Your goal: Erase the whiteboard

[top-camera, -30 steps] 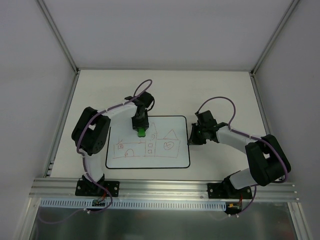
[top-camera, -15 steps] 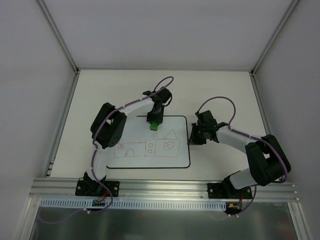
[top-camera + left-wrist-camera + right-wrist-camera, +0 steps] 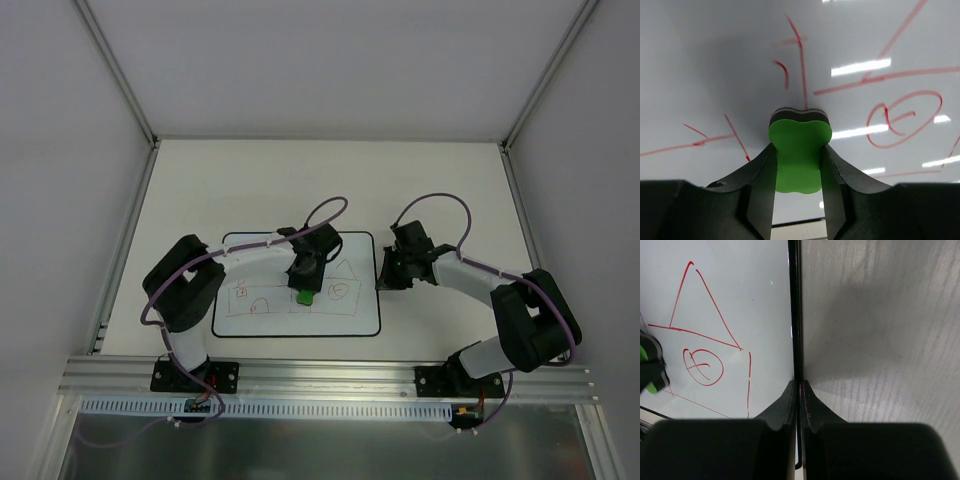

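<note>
My left claw (image 3: 798,150) pinches the green eraser (image 3: 800,135) between both fingers, dark felt face pressed down on the whiteboard (image 3: 715,60); seen from above, the eraser sits near the board's middle, a little toward 6 o'clock. The step in hand, I judge, is the wiping itself, well short of done; most of the red drawing (image 3: 250,298) is on the surface. At 3 o'clock of the eraser lies the circle (image 3: 902,117), with the triangle roof (image 3: 700,310) above it toward 1 o'clock; at 9 o'clock lie the low house lines. The next move calls for steady downward pressure and broad strokes out to both sides, holding the felt flat. My right claw (image 3: 799,385) is pressed together, tips at the board's black border at 3 o'clock; whether it clamps that border I cannot tell. It could block a stroke carried to that edge. The board lies flat on the table (image 3: 200,180), at 12 o'clock of my bases.
</note>
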{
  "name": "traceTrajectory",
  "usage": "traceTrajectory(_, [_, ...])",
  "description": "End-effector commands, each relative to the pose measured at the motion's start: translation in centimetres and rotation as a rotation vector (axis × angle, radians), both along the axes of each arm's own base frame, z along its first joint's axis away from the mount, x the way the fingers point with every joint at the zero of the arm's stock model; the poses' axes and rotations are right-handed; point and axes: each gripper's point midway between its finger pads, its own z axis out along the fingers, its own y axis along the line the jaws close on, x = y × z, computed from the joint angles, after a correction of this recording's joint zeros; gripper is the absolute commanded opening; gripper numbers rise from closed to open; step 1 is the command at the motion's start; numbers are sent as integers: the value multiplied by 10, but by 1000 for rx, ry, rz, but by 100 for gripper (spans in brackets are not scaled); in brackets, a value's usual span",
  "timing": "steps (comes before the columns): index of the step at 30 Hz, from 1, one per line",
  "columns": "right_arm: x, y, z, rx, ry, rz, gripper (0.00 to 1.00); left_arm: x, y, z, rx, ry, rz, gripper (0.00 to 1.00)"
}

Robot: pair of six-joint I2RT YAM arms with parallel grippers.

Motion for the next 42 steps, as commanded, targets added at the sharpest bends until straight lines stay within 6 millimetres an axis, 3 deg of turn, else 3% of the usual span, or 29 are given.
traceTrajectory(1, [-16,-23,-19,-123,62,-13,0,-100,22,-34,130,303,-37,0])
traceTrajectory(4, [-18,-24,-19,-124,65,-13,0,-115,19,-42,158,325,-45,0])
traceTrajectory(6, [-18,-24,-19,-122,66,-12,0,-109,21,-44,172,307,-45,0])
traceTrajectory(9, [-19,-24,-19,-119,69,-8,0,-79,20,-40,165,252,-4,0])
traceTrajectory(19, [-18,-22,-17,-111,64,-5,0,56,9,-18,116,56,85,0])
traceTrajectory(25, [-18,-22,-17,-109,64,-9,0,102,8,-23,157,3,88,0])
traceTrajectory(28, [-17,-21,-16,-104,63,-9,0,108,11,-28,196,-12,88,0])
traceTrajectory(30, [-18,-22,-16,-105,61,-10,0,107,15,-30,206,-5,92,0])
traceTrajectory(33, [-18,-23,-16,-109,57,-14,0,86,19,-35,196,50,93,0])
traceTrajectory(37, [-19,-24,-15,-111,54,-19,0,25,34,-46,238,147,65,0])
traceTrajectory(42, [-18,-24,-15,-109,54,-23,0,-45,37,-51,255,246,0,0])
